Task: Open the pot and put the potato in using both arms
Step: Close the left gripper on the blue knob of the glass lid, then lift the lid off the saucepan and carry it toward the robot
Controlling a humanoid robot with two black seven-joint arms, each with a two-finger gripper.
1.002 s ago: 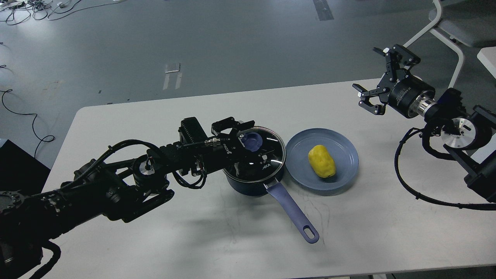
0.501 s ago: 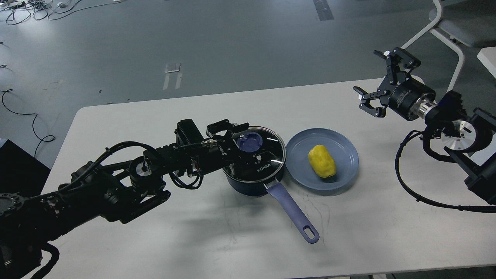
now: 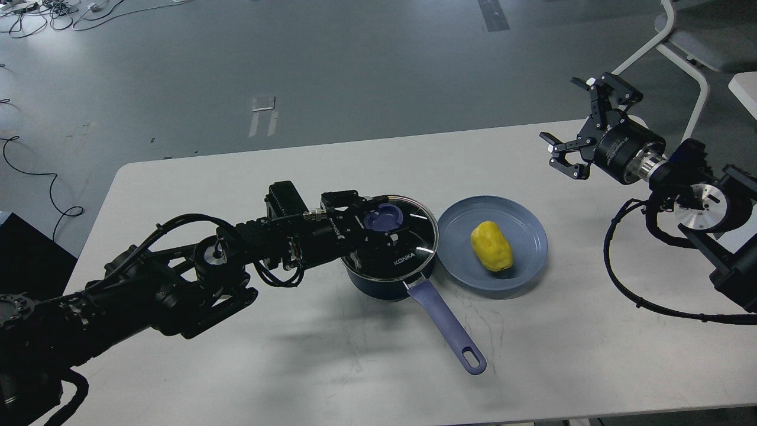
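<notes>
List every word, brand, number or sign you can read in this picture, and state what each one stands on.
"KONKA": white letters on the glass lid of the pot.
White lettering on the left gripper body, near the lid's knob: too small and tilted to read.
White print on the round body behind the right gripper: too small to read.
The potato, plate and table carry no text.

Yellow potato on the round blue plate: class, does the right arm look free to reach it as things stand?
Probably yes. The yellow potato lies uncovered on the round blue plate; the open right gripper hangs above the table's far right, nothing between. The left gripper is at the pot lid.
</notes>
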